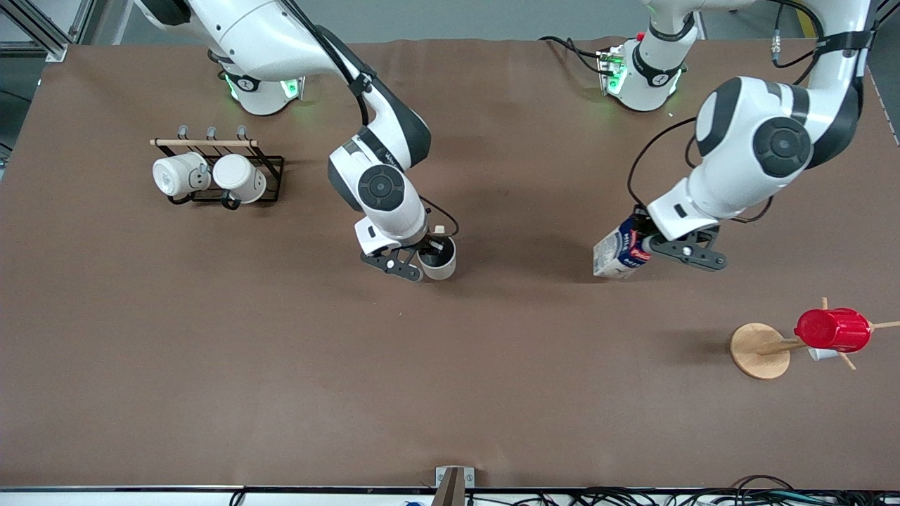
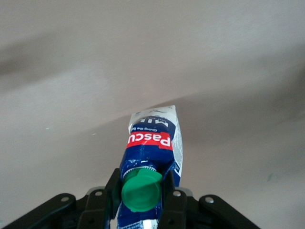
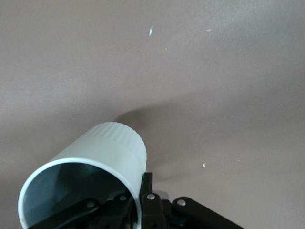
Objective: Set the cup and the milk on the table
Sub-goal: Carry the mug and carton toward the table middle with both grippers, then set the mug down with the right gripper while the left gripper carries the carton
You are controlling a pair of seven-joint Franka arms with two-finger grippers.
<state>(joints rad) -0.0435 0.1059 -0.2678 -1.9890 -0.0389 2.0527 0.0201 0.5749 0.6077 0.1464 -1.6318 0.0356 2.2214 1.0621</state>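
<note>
Milk (image 1: 619, 253), tilted at centre-right of the front view, is clamped near its green cap (image 2: 140, 191) by the left gripper (image 1: 650, 246). Mid-frame, the right gripper (image 1: 425, 260) pinches the cup (image 1: 439, 261) by its rim; the handle shows, lettering is hidden.

Bare desk (image 1: 436, 379) lies under and around both pincers. The mug rack (image 1: 214, 172) stands well off the right pincer (image 1: 422, 263); the wooden peg stand (image 1: 763, 350) with its red cup (image 1: 833, 329) sits near the left pincer (image 1: 650, 246).
</note>
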